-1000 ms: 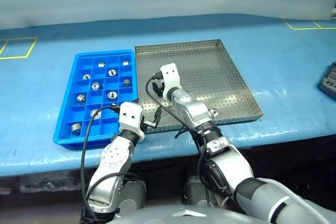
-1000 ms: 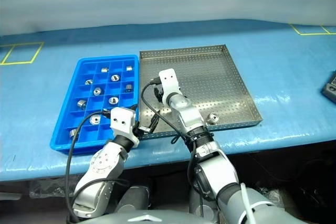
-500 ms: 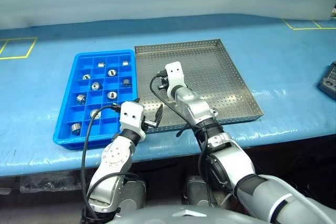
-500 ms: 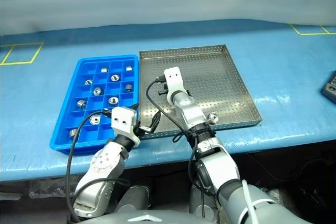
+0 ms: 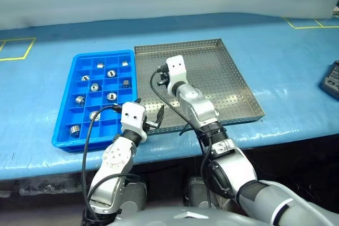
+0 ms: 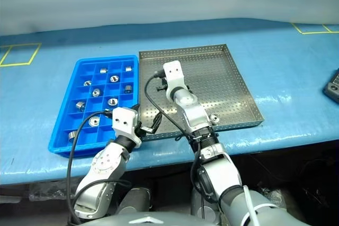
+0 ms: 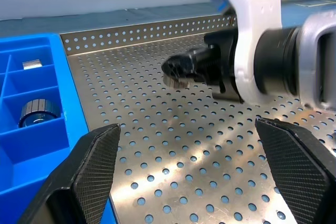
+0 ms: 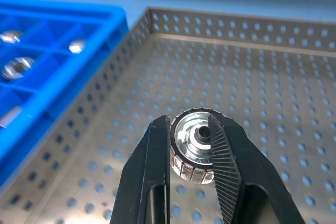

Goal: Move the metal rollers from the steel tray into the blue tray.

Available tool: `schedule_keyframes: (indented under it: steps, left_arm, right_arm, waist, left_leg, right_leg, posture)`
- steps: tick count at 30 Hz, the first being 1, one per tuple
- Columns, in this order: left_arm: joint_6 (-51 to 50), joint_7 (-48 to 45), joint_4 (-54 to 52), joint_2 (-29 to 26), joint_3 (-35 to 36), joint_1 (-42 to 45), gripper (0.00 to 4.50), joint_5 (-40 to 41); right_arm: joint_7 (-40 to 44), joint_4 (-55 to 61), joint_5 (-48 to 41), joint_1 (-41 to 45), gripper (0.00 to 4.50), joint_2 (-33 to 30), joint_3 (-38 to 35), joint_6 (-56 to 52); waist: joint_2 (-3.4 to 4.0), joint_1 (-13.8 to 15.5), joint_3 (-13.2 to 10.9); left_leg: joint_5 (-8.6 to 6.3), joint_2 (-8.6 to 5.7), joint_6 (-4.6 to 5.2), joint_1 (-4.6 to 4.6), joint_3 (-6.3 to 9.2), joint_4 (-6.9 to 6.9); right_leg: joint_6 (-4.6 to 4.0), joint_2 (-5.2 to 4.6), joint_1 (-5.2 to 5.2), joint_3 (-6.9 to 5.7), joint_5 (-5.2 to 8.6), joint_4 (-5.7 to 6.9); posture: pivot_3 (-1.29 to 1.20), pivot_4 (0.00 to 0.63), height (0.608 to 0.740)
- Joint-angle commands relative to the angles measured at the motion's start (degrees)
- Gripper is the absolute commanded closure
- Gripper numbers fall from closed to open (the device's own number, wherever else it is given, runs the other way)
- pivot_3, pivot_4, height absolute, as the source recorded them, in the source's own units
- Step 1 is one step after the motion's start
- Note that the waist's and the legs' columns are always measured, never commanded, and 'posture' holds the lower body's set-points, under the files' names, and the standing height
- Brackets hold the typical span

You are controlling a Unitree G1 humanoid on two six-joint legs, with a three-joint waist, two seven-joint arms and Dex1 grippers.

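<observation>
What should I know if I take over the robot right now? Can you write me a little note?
Right gripper: shut on a metal roller, held above the steel tray, near the side next to the blue tray.
Left gripper: open and holding nothing, at the steel tray's near corner beside the blue tray.
Done: ten rollers sit in the blue tray's compartments, one in each.
Left: carry the held roller to a free compartment and drop it in. One more roller lies on the steel tray by its near rim; fetch that next.
</observation>
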State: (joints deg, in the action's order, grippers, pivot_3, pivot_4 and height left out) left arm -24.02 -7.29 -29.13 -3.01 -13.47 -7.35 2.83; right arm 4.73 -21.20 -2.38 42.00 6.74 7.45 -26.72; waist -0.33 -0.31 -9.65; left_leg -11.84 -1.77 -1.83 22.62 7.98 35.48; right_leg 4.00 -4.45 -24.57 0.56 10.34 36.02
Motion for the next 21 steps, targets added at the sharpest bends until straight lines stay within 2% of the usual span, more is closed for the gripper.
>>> schedule_keyframes:
  steps: [1, 10, 16, 21]
  left_arm:
    - [3.6, 2.1, -2.7, 0.5, 1.3, -0.5, 0.0, -1.2]
    - [7.7, 2.6, -6.8, -0.7, 3.1, -5.9, 0.0, -1.0]
    - [9.4, -2.3, -9.3, -5.0, 2.3, -11.3, 0.0, 0.8]
    - [9.8, -4.1, -9.7, -5.8, 1.5, -12.8, 0.0, 2.2]
  right_arm:
    - [3.6, 7.0, -0.7, 2.0, 3.8, 2.6, 3.8, -0.8]
    - [7.4, 7.3, -1.1, 1.5, 3.8, 5.4, 10.4, -2.3]
    - [10.8, 17.0, -3.5, -5.6, 3.8, 3.9, 16.0, -7.6]
    - [11.8, 22.4, -3.0, -10.4, 3.8, 1.5, 18.3, -11.5]
  waist:
    - [0.0, 0.1, 0.0]
    - [-0.01, 2.5, 0.0]
    - [-0.01, 3.5, 0.0]
    - [0.0, 4.3, 0.0]
  left_leg:
    - [0.0, 0.02, 0.0, 0.0, 0.01, -0.01]
    - [-0.01, 0.02, -0.02, 0.03, 0.04, -0.03]
    - [-0.04, 0.03, -0.06, 0.04, 0.05, -0.16]
    - [-0.05, 0.06, -0.08, 0.06, 0.04, -0.18]
  right_leg:
    - [-0.01, 0.02, 0.0, -0.01, 0.01, 0.0]
    - [-0.06, 0.03, -0.03, -0.02, 0.03, -0.01]
    - [-0.13, 0.02, -0.07, -0.04, 0.08, -0.06]
    - [-0.16, 0.02, -0.12, -0.06, 0.11, -0.05]
  posture:
    - [0.22, 0.15, 0.74]
    - [0.3, 0.15, 0.74]
    - [0.31, 0.15, 0.74]
    - [0.31, 0.15, 0.74]
